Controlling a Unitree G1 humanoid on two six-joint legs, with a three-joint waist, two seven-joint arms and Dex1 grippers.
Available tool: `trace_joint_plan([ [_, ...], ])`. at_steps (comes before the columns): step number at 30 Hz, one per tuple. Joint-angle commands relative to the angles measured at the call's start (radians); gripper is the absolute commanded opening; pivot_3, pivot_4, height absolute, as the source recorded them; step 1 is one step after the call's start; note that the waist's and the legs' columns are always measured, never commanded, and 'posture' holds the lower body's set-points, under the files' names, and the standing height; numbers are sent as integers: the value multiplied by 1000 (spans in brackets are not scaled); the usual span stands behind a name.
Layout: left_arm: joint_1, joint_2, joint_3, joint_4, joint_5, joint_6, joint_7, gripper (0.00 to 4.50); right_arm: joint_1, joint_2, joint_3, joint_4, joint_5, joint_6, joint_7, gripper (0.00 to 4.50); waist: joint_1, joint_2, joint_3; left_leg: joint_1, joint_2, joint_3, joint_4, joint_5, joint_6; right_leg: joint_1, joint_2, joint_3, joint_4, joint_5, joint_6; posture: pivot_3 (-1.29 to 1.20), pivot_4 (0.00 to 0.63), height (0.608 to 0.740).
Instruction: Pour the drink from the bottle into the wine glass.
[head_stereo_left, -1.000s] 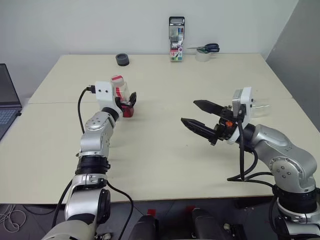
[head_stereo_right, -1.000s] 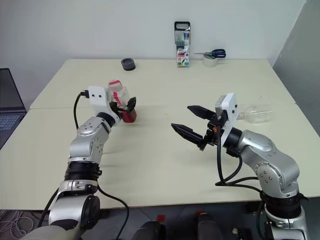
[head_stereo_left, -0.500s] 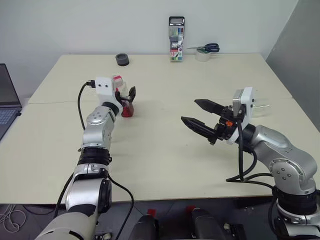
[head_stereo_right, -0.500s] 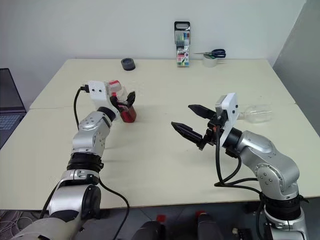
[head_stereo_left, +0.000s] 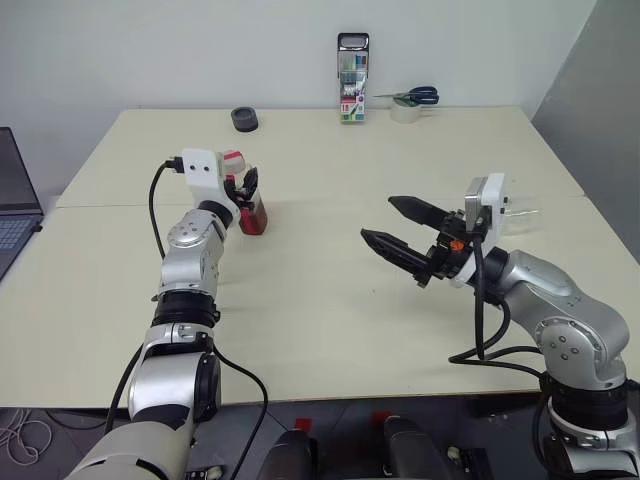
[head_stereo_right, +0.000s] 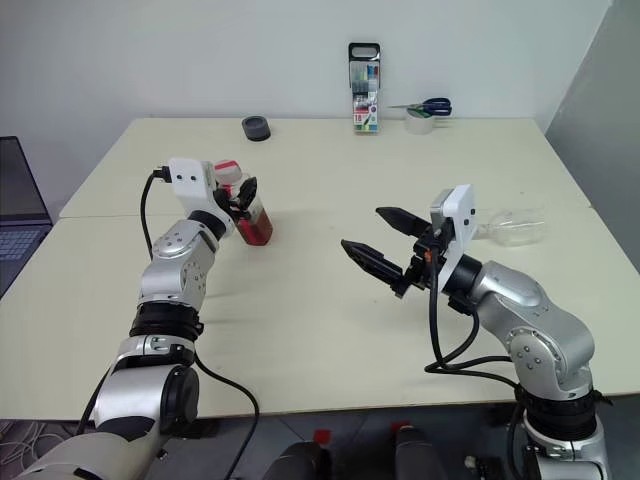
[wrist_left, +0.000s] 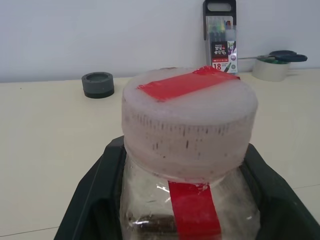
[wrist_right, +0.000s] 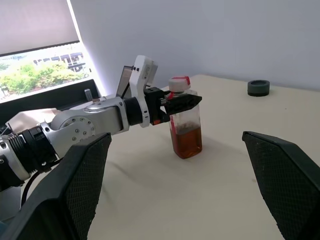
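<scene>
Over on the left half of the bench (head_stereo_left: 330, 330), the left gripper (wrist_right: 181, 103) is clamped on the bottle (wrist_right: 185, 122) just under its white cap, a finger on each side. The bottle stands upright on the bench top, the drink (wrist_right: 186, 140) filling its lower part. The right gripper (head_stereo_left: 398, 226) hangs above the middle of the bench, its two black fingers spread wide with nothing between them. Behind that arm, the wine glass (head_stereo_right: 512, 229) lies on its side near the right edge.
</scene>
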Motion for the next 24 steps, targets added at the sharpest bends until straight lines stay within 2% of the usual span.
trace_joint_plan([
  [1,7,11,10,-42,-1,-7,6,2192,-17,6,-22,-13,17,-20,-9,4500,0,0,0,0,0,0,0,0,0,0,0,0,0,0,0,0,150,740],
  [8,8,23,3,-69,2,27,2,2192,-36,8,-18,3,5,-25,-14,4500,0,0,0,0,0,0,0,0,0,0,0,0,0,0,0,0,150,740],
  [15,-10,38,-45,-176,-1,106,-93,2192,-86,-3,-9,40,-22,-36,-14,4500,-1,0,0,-1,0,0,0,0,0,-1,0,0,1,0,0,0,150,740],
  [22,29,45,-37,-189,11,108,-78,2192,-99,15,-1,53,-42,-44,-26,4500,-3,0,0,-1,0,1,0,0,0,-2,0,1,1,0,0,0,150,740],
  [24,54,36,-31,-194,7,105,-69,2896,-94,21,1,39,-39,-36,-36,4500,-3,0,0,-1,0,1,0,0,0,-2,0,2,1,0,0,0,150,740],
])
